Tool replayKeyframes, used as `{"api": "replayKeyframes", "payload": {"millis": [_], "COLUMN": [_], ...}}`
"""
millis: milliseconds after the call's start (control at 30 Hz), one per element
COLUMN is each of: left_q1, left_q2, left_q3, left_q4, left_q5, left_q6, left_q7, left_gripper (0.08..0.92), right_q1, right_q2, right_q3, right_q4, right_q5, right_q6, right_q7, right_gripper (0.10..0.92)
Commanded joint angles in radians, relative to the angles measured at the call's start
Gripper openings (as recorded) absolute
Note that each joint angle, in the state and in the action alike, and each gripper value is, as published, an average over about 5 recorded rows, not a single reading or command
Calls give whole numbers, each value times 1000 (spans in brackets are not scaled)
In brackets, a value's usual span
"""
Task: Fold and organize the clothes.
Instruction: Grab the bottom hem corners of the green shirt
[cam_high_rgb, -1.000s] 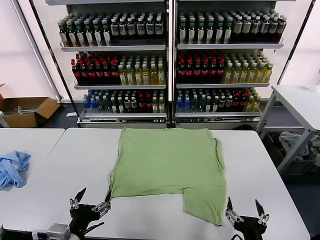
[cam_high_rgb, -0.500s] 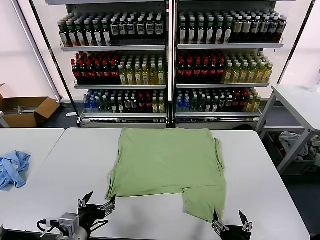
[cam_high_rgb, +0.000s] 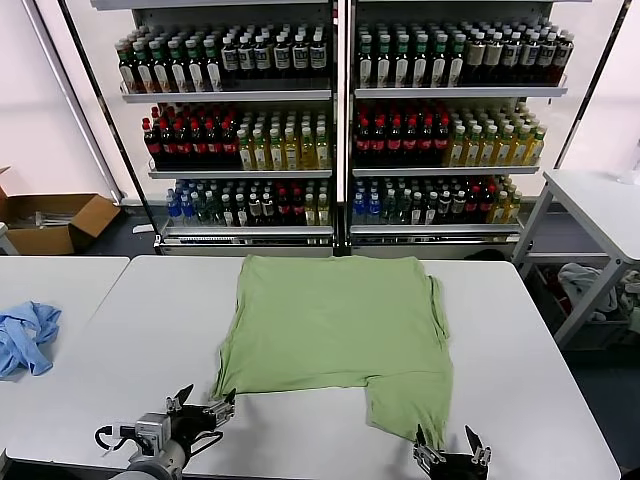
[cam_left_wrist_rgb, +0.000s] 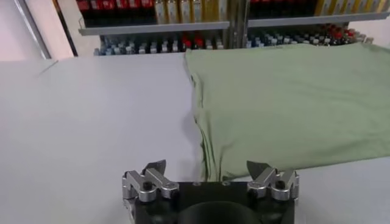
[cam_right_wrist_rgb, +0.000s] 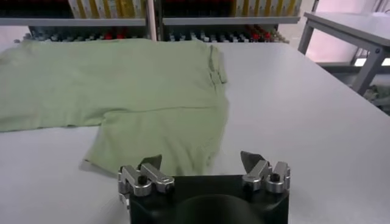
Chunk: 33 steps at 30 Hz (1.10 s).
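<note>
From the head view, the light green shirt (cam_high_rgb: 335, 335) lies flat on the white table (cam_high_rgb: 120, 340), partly folded, with one flap reaching toward the near edge on the robot's right. The left gripper (cam_high_rgb: 203, 410) sits low over the near edge of the table, its fingers spread wide, and the shirt's near left corner lies just ahead of its tips. The right gripper (cam_high_rgb: 447, 450) is also low at the near edge, fingers wide apart and holding nothing; the hem of the hanging flap lies right in front of it. Well off to the left gripper's outer side, a crumpled light blue cloth (cam_high_rgb: 25, 338) rests on a neighbouring table (cam_high_rgb: 60, 275). Far beyond both grippers stand shelves of bottles (cam_high_rgb: 340, 120), with a cardboard box (cam_high_rgb: 50, 222) on the floor to the left.

In the left wrist view, the left gripper (cam_left_wrist_rgb: 210, 176) shows both fingers parted with the shirt's near corner showing between them. The green shirt (cam_left_wrist_rgb: 286, 103) spreads ahead of it, and its folded side edge runs away from a point just in front of the gripper.

In the right wrist view, the right gripper (cam_right_wrist_rgb: 201, 167) is open wide. The shirt (cam_right_wrist_rgb: 140, 91) lies directly ahead, its nearest flap ending just before the fingers, whether touching them I cannot tell. A second white table (cam_right_wrist_rgb: 353, 27) stands well apart on the far side.
</note>
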Motion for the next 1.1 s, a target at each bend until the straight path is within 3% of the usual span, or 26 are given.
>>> {"api": "replayKeyframes", "payload": {"millis": [33, 200, 400, 700, 967, 1100], "left_q1": [-41, -49, -54, -41, -26, -14], "left_q2": [-4, -8, -12, -10, -6, -2], "left_q3": [16, 22, 25, 40, 58, 52], "left_q4": [54, 69, 83, 71, 38, 12], "left_q5": [-6, -7, -17, 2, 43, 44], "left_q6": [-1, -9, -19, -54, -100, -112], "left_q7": [11, 17, 25, 52, 49, 26], "left_gripper": [823, 821, 783, 584, 353, 240], "right_q1": [12, 20, 33, 40, 38, 23], "right_q2": [8, 14, 21, 25, 27, 22], "right_q3": [-11, -20, -33, -35, -34, -27], "right_q4": [-13, -26, -38, -51, -49, -33], "right_q5": [0, -4, -12, -9, -22, -46], "right_q6": [-4, -8, -14, -9, 10, 29], "right_q7": [-2, 0, 4, 13, 14, 14], "right_gripper": [823, 790, 630, 388, 145, 106]}}
